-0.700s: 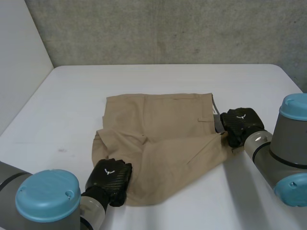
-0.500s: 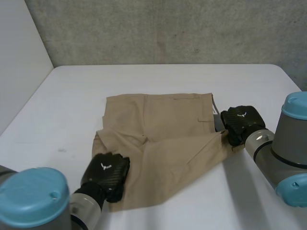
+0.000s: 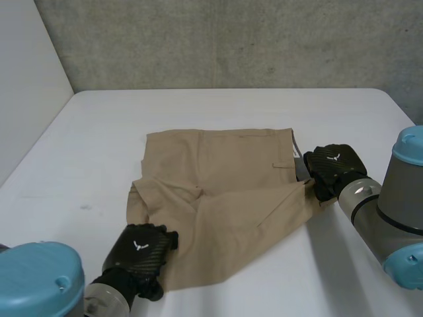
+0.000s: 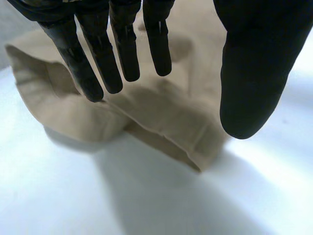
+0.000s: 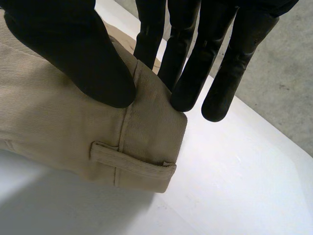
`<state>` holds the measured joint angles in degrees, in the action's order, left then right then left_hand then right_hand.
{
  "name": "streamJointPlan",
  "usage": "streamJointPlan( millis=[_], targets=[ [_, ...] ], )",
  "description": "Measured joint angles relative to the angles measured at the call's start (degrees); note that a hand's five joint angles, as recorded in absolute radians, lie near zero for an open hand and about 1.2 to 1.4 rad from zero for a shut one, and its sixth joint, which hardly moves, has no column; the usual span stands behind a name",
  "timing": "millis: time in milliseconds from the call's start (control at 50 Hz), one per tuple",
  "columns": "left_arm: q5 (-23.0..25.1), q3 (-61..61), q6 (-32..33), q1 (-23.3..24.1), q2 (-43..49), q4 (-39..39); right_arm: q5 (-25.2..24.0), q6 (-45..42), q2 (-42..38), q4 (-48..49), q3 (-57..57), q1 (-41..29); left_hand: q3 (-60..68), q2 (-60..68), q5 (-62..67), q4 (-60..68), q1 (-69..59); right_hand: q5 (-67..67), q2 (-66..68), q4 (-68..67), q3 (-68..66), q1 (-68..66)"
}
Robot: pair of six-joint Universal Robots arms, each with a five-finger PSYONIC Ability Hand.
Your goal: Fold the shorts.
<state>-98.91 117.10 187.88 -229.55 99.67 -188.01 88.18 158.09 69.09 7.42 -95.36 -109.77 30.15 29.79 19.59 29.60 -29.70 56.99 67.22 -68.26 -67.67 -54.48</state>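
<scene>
The left hand has drawn back toward the worktop's near edge, fingers loose and spread over the leg hem of the khaki shorts lying mid-worktop, while the right hand pinches the waistband corner, so the left probably needs to regrasp before folding.

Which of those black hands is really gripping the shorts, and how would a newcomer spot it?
On the white table lie tan shorts. At their waistband end, the right hand pinches the waistband corner between thumb and fingers. The left hand, at the leg hem, has straight, open fingers instead.
</scene>
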Motion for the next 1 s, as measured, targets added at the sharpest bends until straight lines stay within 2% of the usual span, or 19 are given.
streamJointPlan(
  millis=[260,280,420,440,480,500,660,800,860,920,940,1000],
  targets=[
    [-0.1,-0.5,0.1,0.1,5.5,-3.9,-0.3,0.0,0.0,0.0,-0.1,0.0,8.7,9.2,9.0,9.3,-9.8,0.0,0.0,0.0,0.0,0.0],
    [-0.1,-0.6,0.1,0.0,5.9,-4.7,-0.3,0.0,0.0,0.0,-0.1,0.0,13.3,13.7,13.3,13.7,-14.3,0.0,0.0,0.0,0.0,0.0],
    [-0.1,-0.7,0.1,-0.1,6.8,-6.7,-0.3,0.0,0.1,0.0,-0.2,0.0,21.6,22.3,21.9,22.5,-23.0,0.0,0.0,0.0,0.0,0.0],
    [-0.1,-0.7,0.1,-0.1,7.0,-7.1,-0.2,0.0,0.1,0.1,-0.2,0.0,27.8,28.2,27.2,27.9,-28.4,0.0,0.0,0.0,0.0,0.0],
    [-0.1,-0.7,0.2,-0.1,7.2,-7.4,-0.2,0.0,0.1,0.1,-0.2,0.0,29.7,30.7,29.8,30.4,-31.0,0.0,0.0,0.0,0.0,0.0],
    [-0.1,-0.7,0.2,-0.1,7.2,-7.4,-0.1,0.0,0.1,0.1,-0.2,0.0,35.2,35.8,35.0,36.1,-34.3,0.0,0.0,0.0,0.0,0.0],
    [-0.3,-0.6,1.4,-0.3,6.4,-7.4,-0.1,-0.2,0.2,-0.2,-0.2,0.0,37.9,38.6,35.6,38.6,-34.3,0.0,0.0,0.0,0.0,0.0],
    [-1.1,-0.6,5.0,-0.9,-4.4,-5.0,-0.1,-5.9,2.7,-4.8,-0.9,-0.3,38.0,38.7,35.6,38.8,-34.3,0.0,0.0,0.0,0.0,0.0],
    [-1.3,-1.3,6.7,-1.6,-14.4,-1.2,0.1,-12.4,6.4,-10.7,-1.3,-0.3,38.0,38.7,35.6,38.8,-34.3,0.0,0.0,0.0,0.0,0.0],
    [-1.3,-2.0,7.1,-2.1,-19.5,1.6,0.2,-15.4,9.0,-14.0,-1.5,-0.2,38.0,38.7,35.6,38.8,-34.3,0.0,0.0,0.0,0.0,0.0],
    [-1.1,-3.0,7.4,-2.6,-24.1,4.8,0.2,-17.9,11.5,-16.9,-1.8,-0.1,38.0,38.7,35.6,38.8,-34.3,0.0,0.0,0.0,0.0,0.0],
    [-1.0,-4.2,7.4,-2.9,-28.0,8.4,0.1,-20.5,14.9,-20.5,-2.3,0.2,38.0,38.8,35.6,38.8,-34.3,0.0,0.0,0.0,0.0,0.0]
  ],
)
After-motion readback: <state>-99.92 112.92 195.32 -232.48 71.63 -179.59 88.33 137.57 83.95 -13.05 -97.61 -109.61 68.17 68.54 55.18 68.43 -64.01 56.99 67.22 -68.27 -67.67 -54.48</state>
